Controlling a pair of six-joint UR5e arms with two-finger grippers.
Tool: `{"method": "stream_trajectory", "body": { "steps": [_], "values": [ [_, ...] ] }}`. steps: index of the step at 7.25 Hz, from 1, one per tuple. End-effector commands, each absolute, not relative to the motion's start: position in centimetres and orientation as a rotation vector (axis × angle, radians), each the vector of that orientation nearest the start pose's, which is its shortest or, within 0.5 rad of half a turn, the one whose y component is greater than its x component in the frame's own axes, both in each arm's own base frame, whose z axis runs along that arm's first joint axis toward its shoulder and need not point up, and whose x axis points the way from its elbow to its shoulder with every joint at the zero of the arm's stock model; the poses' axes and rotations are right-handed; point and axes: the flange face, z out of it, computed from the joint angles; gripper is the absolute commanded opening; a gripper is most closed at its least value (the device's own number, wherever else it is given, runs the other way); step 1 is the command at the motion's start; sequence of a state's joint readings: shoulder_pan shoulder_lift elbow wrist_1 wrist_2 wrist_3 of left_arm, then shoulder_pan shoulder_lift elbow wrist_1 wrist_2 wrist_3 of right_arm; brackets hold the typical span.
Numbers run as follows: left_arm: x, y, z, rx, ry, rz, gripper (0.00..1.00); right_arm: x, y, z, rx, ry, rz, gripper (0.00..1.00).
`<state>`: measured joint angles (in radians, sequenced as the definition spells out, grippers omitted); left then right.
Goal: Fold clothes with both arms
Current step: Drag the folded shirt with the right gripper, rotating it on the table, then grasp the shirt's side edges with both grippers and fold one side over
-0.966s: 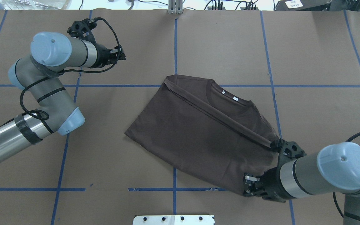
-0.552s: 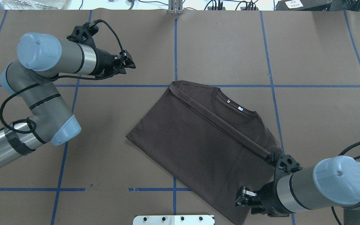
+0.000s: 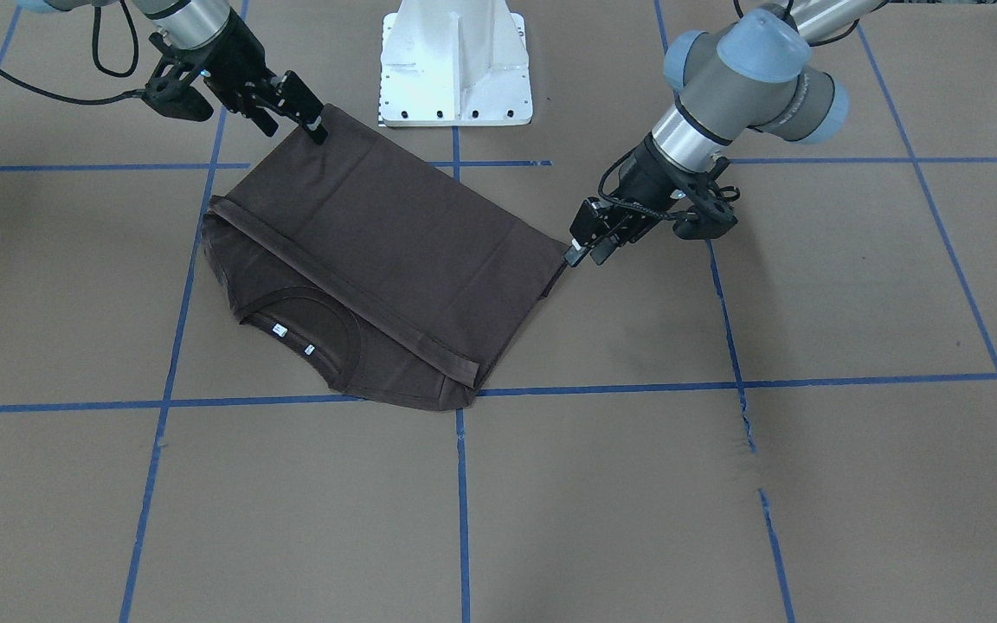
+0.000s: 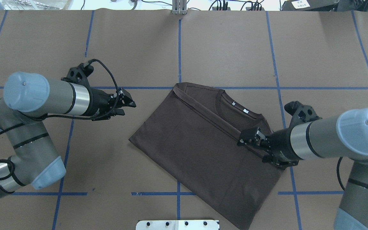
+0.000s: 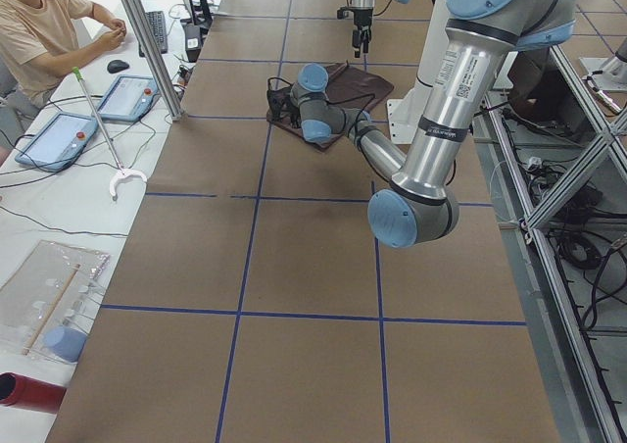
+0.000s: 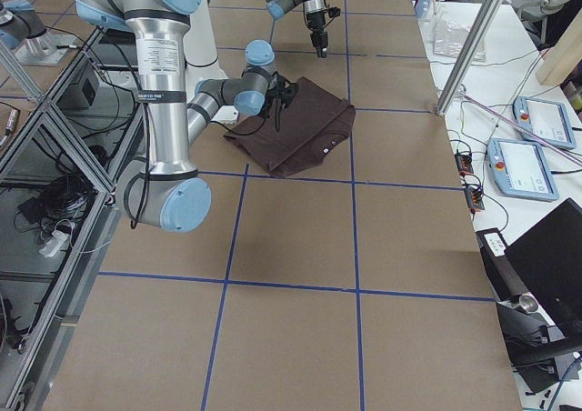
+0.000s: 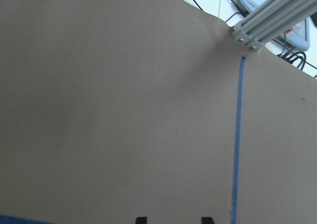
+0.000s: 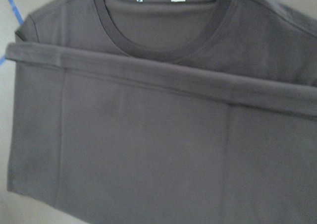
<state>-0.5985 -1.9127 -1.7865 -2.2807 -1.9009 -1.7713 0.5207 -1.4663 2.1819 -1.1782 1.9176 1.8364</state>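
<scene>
The dark brown T-shirt lies flat on the table, folded so that a long hem band runs diagonally below its collar and white tags. It also shows in the front view and fills the right wrist view. My left gripper is open and empty, well above bare paper beside the shirt's left corner; in the front view it sits just off that corner. Its fingertips show apart with nothing between them. My right gripper hangs above the shirt's fold, looks open and holds no cloth.
The table is brown paper with blue tape lines. The white base block stands at the robot's edge, close to the shirt's near corner. An aluminium post stands at the far edge. An operator sits at a side desk with tablets.
My right gripper has let go of the shirt's near corner, risen and moved over the fold. My left gripper has swung toward the shirt's left corner. The shirt now lies still.
</scene>
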Motion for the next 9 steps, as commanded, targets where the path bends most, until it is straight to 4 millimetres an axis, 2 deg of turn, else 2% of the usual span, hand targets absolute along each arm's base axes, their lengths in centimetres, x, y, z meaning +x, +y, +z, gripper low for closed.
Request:
{"method": "stream_trajectory", "body": {
  "steps": [1, 2, 3, 6, 8, 9],
  "values": [
    [47.1, -39.3, 30.2, -0.098, 1.194, -0.509, 0.56, -35.2, -38.2, 28.7, -0.091, -1.127, 0.575, 1.0],
    [48.9, -37.7, 30.1, -0.124, 1.164, -0.485, 0.57, -35.5, -38.6, 29.4, -0.073, -1.112, 0.547, 1.0],
    [49.3, -37.7, 31.2, -0.126, 1.143, -0.485, 0.57, -35.7, -38.5, 29.3, -0.082, -1.114, 0.538, 1.0],
    [49.5, -37.9, 32.3, -0.109, 1.118, -0.507, 0.58, -36.0, -38.7, 29.8, -0.083, -1.105, 0.542, 1.0],
    [51.0, -37.5, 32.7, -0.119, 1.083, -0.503, 0.58, -36.2, -38.7, 30.0, -0.086, -1.099, 0.543, 1.0],
    [51.4, -37.8, 33.6, -0.103, 1.063, -0.511, 0.58, -36.1, -38.7, 30.0, -0.086, -1.101, 0.542, 1.0]
  ]
}}
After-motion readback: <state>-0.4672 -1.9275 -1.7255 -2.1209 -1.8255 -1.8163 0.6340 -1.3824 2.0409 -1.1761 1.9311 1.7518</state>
